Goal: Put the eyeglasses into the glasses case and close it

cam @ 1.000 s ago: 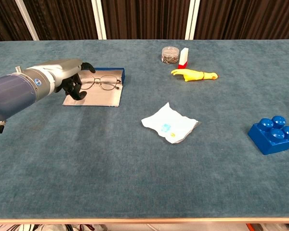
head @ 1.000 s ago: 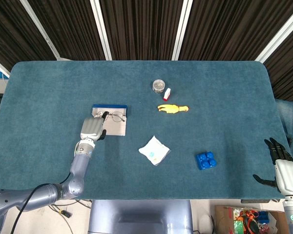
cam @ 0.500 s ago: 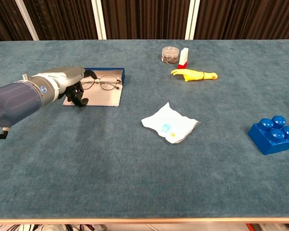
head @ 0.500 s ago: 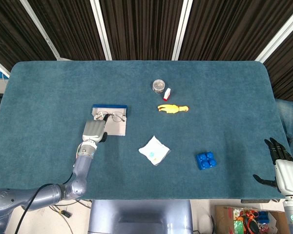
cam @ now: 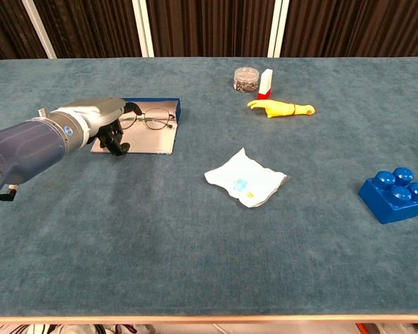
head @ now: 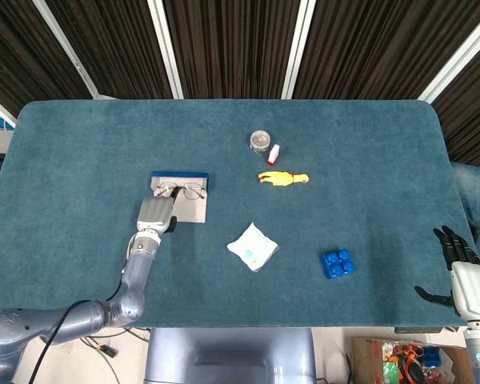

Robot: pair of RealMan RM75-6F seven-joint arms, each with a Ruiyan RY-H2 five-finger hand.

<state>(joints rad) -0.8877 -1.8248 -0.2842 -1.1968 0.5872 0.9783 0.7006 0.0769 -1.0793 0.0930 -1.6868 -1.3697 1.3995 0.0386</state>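
The left hand (cam: 101,120) reaches forward, palm down, fingers curled, maybe holding nothing. The right hand (head: 462,276) waits low, fingers spread apart.

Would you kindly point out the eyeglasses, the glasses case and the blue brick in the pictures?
eyeglasses (cam: 155,121): chest view, on the bridge between the lenses.
glasses case (cam: 153,142): chest view, on the bare grey panel in front of the eyeglasses.
blue brick (cam: 393,200): chest view, on its front face.

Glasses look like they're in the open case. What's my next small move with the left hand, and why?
Probably hook the left hand under the near edge of the glasses case to fold it shut: the eyeglasses already lie inside, the case is open, and the hand holds nothing.
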